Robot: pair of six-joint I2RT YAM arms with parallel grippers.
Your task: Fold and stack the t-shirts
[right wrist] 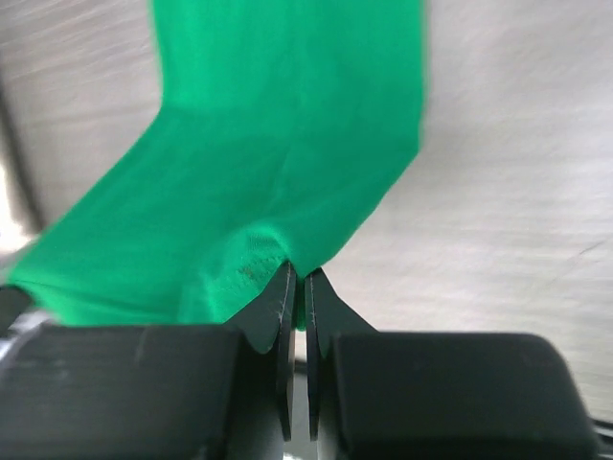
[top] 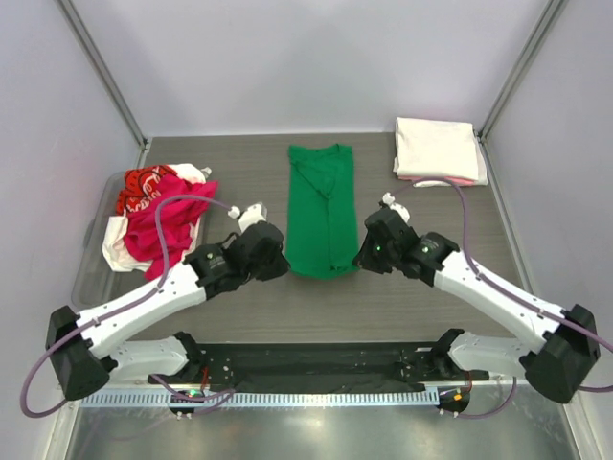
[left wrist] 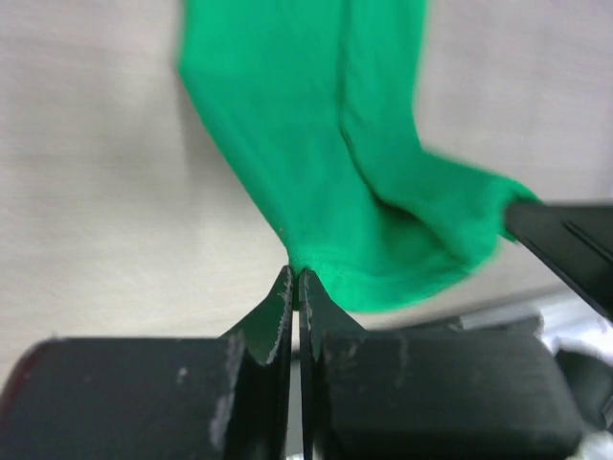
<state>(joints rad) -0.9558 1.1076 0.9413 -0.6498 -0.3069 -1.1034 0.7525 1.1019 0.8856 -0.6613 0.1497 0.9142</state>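
Green t-shirt: lies in the middle of the table, folded lengthwise into a narrow strip. It runs from near the far edge toward the near edge and lies flat over most of its length.

Left hand: clenched on the near-left corner of the green t-shirt. The jaws are pressed together with the hem pinched at their tips, and the cloth gathers into a point there.

Right hand: clenched on the near-right corner of the same garment. The jaws are closed on a small pucker of fabric at the hem.

Both arms reach in from the near edge and meet the strip at its near end, one on each side.

Loose t-shirts: an unfolded heap of magenta-red, white, and red with white print. It sits at the left edge of the table, over the clear bin and well apart from the green one.

Folded t-shirts: a neat stack at the far right corner, cream-white on top with a pink edge showing beneath
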